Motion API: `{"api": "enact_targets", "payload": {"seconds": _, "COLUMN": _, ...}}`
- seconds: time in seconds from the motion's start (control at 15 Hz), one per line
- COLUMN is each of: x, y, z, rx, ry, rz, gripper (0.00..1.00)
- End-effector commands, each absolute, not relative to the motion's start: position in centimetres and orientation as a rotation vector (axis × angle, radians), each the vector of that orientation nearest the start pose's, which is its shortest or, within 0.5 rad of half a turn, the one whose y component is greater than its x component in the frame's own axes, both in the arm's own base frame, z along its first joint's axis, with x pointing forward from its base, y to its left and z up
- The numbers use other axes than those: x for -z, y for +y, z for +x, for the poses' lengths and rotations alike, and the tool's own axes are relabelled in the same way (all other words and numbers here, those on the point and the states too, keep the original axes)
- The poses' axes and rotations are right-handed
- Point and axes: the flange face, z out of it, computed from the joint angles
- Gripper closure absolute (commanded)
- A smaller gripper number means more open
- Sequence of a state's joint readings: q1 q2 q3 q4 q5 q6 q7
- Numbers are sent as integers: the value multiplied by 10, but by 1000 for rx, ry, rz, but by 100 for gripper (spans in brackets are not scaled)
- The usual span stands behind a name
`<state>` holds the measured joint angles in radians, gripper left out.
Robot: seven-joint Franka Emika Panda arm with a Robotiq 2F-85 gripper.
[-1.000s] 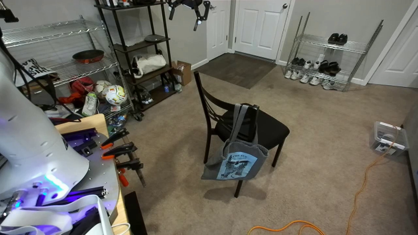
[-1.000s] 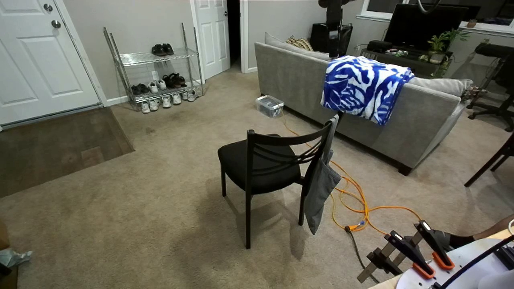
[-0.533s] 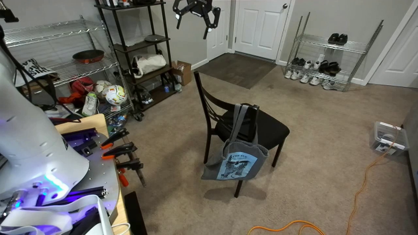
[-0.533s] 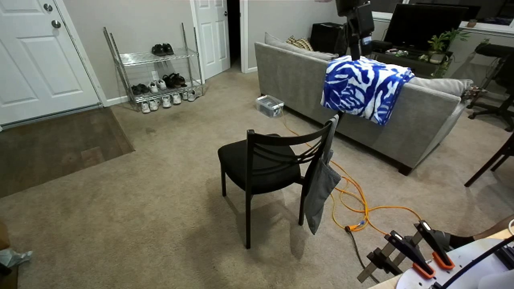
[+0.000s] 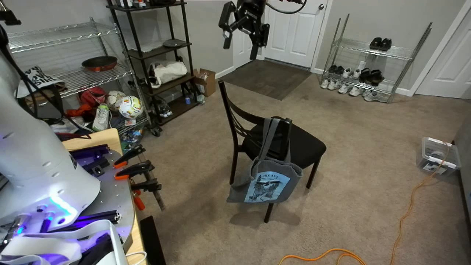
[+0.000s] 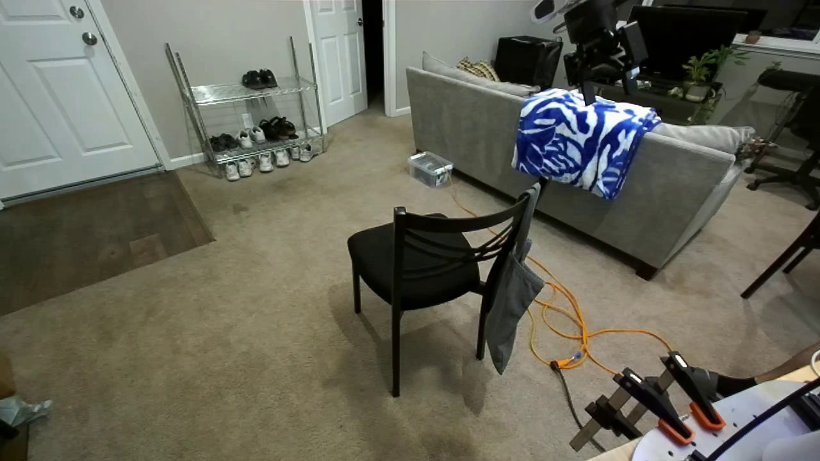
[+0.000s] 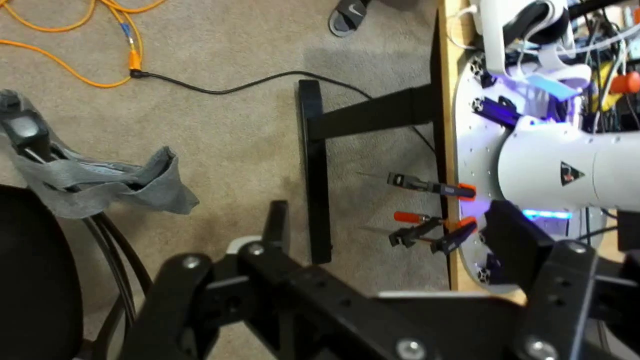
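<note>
Beige carpet (image 5: 349, 217) is spread beneath the gripper (image 5: 240, 48), which is held high — jaws parted wide, nothing gripped. Well below it, a gray tote bag (image 5: 270, 184) is hung from a black chair (image 5: 303, 141); bar clamps (image 5: 133, 169) are fixed, also lower, to the tabletop (image 5: 105, 138).

Stands as a white Franka Panda arm (image 5: 33, 158) along the left edge of an exterior view, partly out of frame, with a blue-white glow (image 5: 63, 205) low on the base (image 5: 44, 191). Carries the black Robotiq gripper (image 5: 240, 48) high, near the top edge in both exterior views, tilted, pointing downward. Holds both fingers (image 7: 276, 222) wide apart. Fills the lower part of the wrist view, partly blurred, with one finger just left of centre and the other well to the right. Shows the base again at that view's right side.
</note>
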<state>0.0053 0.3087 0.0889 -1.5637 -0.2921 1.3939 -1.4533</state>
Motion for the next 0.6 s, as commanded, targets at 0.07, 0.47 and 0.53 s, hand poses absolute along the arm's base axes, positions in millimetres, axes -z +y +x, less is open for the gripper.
{"api": "enact_targets", "payload": {"seconds": 0.07, "x": -439, "y": -12, "z": 607, "rx": -804, "ry": -2404, "rz": -1941, "gripper": 0}}
{"api": "enact_targets", "payload": {"seconds": 0.47, "x": -430, "y": -16, "z": 633, "rx": -757, "ry": -2591, "rz": -1972, "gripper": 0}}
{"api": "enact_targets", "payload": {"seconds": 0.53, "x": -428, "y": -16, "z": 635, "rx": -744, "ry": -2626, "rz": -1972, "gripper": 0}}
